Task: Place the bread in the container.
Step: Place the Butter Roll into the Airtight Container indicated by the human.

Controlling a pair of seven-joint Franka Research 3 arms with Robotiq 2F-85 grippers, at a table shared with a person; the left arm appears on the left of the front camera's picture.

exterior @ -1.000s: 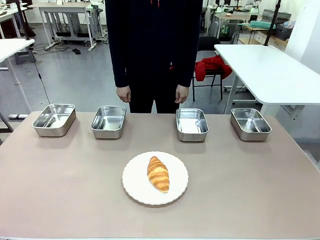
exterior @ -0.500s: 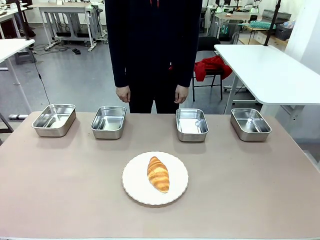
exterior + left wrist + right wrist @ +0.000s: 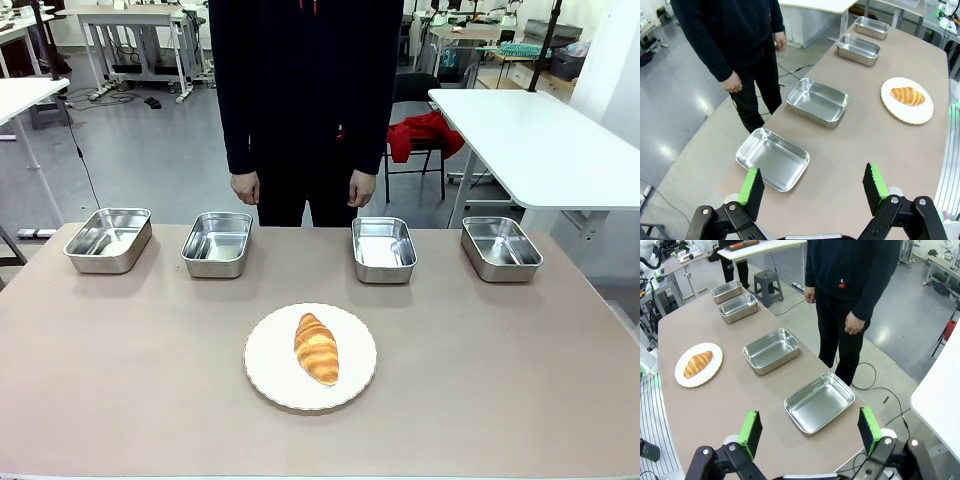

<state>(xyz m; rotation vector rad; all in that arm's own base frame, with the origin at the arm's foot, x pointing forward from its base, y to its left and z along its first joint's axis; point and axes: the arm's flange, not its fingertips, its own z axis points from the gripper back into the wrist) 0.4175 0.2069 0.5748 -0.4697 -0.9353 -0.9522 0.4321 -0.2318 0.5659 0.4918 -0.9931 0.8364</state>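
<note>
One bread (image 3: 316,348) lies on one white plate (image 3: 268,385), well ahead of both grippers. Four steel trays (image 3: 384,249) stand in a row; the end ones lie just beyond the left gripper (image 3: 812,181) and the right gripper (image 3: 808,422). Both grippers are spread wide and empty. One person (image 3: 305,90) stands behind the trays.

Jaws wide apart on both your arms.
Your black two-finger left end effector (image 3: 812,187) holds its green pads (image 3: 751,186) spread far apart; your matching right end effector (image 3: 809,432) likewise, its green pads (image 3: 866,426) parted wide.
</note>
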